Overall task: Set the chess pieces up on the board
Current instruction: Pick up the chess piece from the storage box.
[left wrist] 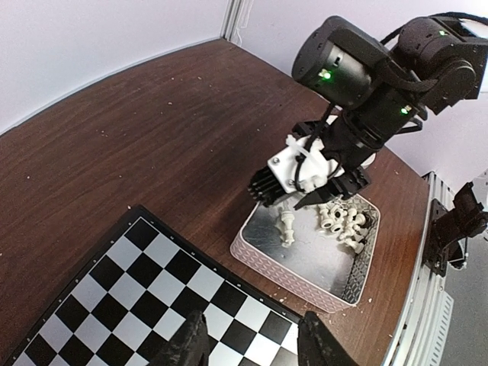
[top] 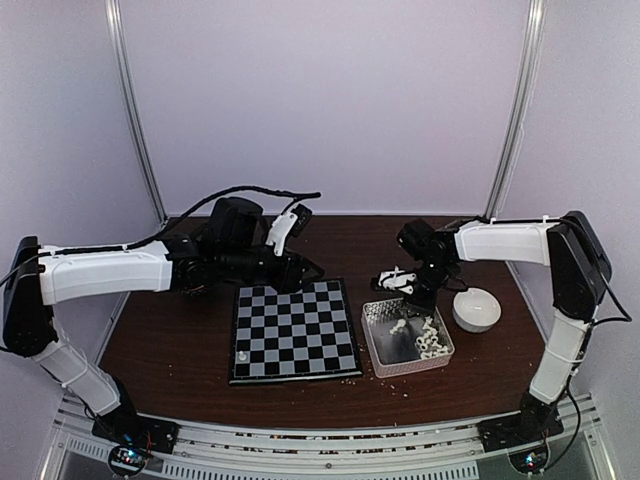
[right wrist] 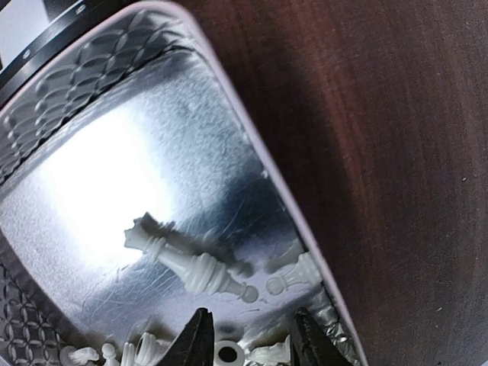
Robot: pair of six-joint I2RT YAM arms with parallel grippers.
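The board (top: 293,330) lies at the table's middle with one white chess piece (top: 241,353) on its near left corner. More chess pieces (top: 430,340) are heaped in a pale tray (top: 372,345) to the right of the board. My left gripper (left wrist: 255,347) hovers open over the board's (left wrist: 137,297) far right corner, with nothing between its fingers. My right gripper (right wrist: 248,343) hangs over the tray's (right wrist: 252,145) far side, jaws apart and empty. A long crowned piece (right wrist: 187,267) and a small pawn (right wrist: 293,278) lie flat just ahead of its fingertips.
A white bowl (top: 476,309) sits right of the tray. Pale crumbs dot the brown table (top: 170,350) near the board's front edge. The right arm (left wrist: 358,84) reaches over the tray (left wrist: 274,263). White walls close in the back and sides.
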